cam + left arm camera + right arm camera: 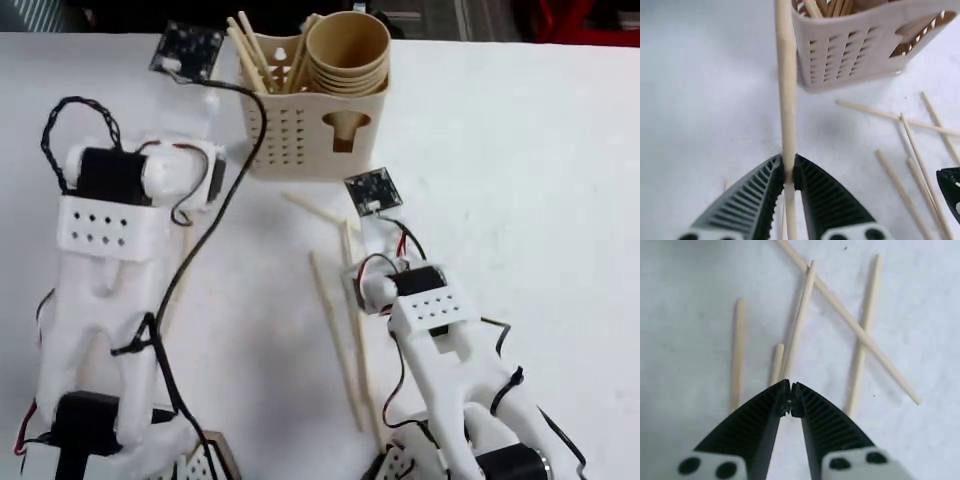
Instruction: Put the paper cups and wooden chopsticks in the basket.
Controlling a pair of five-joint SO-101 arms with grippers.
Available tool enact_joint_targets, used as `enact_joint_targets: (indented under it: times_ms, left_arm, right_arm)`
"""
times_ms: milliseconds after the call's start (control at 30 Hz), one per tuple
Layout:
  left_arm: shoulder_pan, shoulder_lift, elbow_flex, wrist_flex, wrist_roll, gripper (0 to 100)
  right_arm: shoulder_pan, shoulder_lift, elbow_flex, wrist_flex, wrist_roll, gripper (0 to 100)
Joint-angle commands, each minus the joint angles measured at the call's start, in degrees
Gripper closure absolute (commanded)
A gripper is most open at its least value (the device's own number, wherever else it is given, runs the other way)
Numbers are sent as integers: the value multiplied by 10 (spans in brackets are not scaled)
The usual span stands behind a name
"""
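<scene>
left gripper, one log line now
left gripper: shut on chopstick | right gripper: shut | basket: paper cups inside | loose chopsticks: on table

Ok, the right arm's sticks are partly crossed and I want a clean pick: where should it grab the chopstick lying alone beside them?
Probably the middle of the lone chopstick, from above, jaws across its width. It lies flat on the table, clear of the crossed chopsticks, so both sides are free and it should lift level.

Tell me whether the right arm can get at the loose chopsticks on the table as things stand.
Probably yes. The right gripper hangs directly over the loose chopsticks, with nothing lying between them on the table. Its jaws look closed, so it would need to open first.
</scene>
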Motion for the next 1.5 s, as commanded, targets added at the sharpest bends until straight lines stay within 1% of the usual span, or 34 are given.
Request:
enact_joint_targets:
  times_ms: [0, 200, 433, 767, 900, 1000, 1167, 1467]
  left_arm:
    - [22, -27, -53, -45, 1, 978]
    - [51, -27, -54, -142, 1, 978]
    - [69, -30, -55, -278, 1, 978]
    - [68, -30, -55, -432, 2, 978]
    - [65, -28, -55, -490, 45, 978]
    - [65, -26, -49, -536, 53, 978]
    - [68, -2, -55, -578, 53, 978]
    - [63, 96, -55, -641, 49, 978]
  right_arm:
    - [7, 0, -21, -7, 4, 981]
    - [7, -3, -21, -7, 4, 981]
    - [7, -3, -21, -7, 4, 981]
    - [7, -1, -21, -8, 4, 981]
    - [7, -1, -21, -8, 4, 981]
    - [7, -1, -21, -8, 4, 981]
    - [7, 1, -18, -22, 4, 981]
    - [7, 1, -18, -25, 4, 981]
